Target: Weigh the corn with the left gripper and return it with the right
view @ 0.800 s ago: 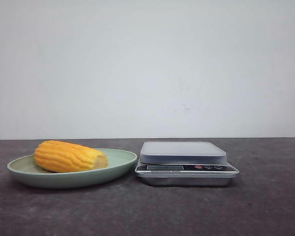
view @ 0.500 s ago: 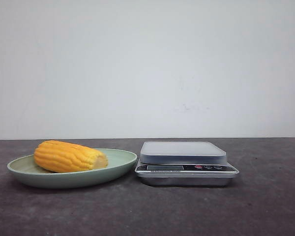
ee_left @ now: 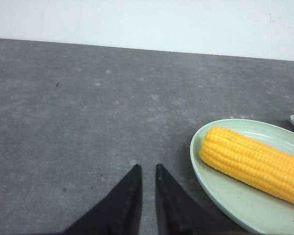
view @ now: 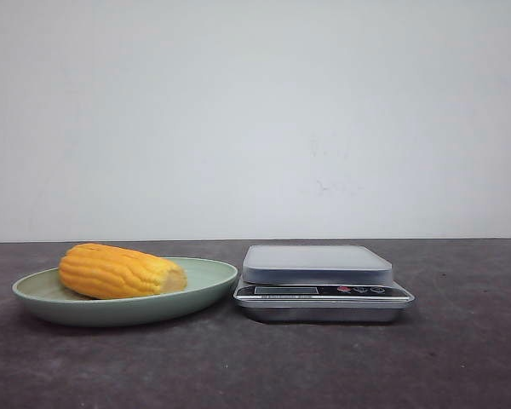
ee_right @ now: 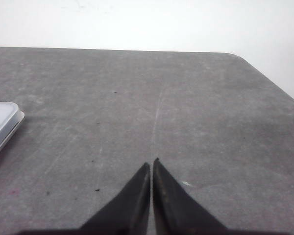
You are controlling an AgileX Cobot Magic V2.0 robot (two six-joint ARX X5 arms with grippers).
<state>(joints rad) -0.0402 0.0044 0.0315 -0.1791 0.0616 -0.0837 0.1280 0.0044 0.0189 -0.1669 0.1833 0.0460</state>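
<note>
- The tabletop (view: 460, 358) is dark grey and mottled, with pale flecks and faint scratches; the right wrist view shows one rounded corner of it.
- Behind it stands a plain white wall (view: 255, 119), bare but for a few faint marks.
- The corn (view: 119, 271) is a short, stubby cob, yellow-orange, with neat ridged rows of kernels running along its length and a paler cut end facing the scale.
- It lies on its side in the plate (view: 209, 285), on the left part of the tabletop, and no hand touches it.
- The plate is shallow, pale green and oval-looking from the front; it holds only the corn.
- Just beside the plate, to its right, sits a scale (view: 322, 294) with a silver base, a pale grey flat platform on top and a dark front strip with a display and small buttons. Nothing rests on the platform.
- The plate's rim and the scale's corner come very close; whether they touch cannot be told.
- The left hand (ee_left: 147, 169) hangs over bare tabletop near the plate's rim, its two black pointed fingers nearly together with a thin gap at the tips, gripping nothing.
- The right hand (ee_right: 151, 164) hangs over bare tabletop apart from the scale's corner, its fingers pressed together, gripping nothing.
</note>
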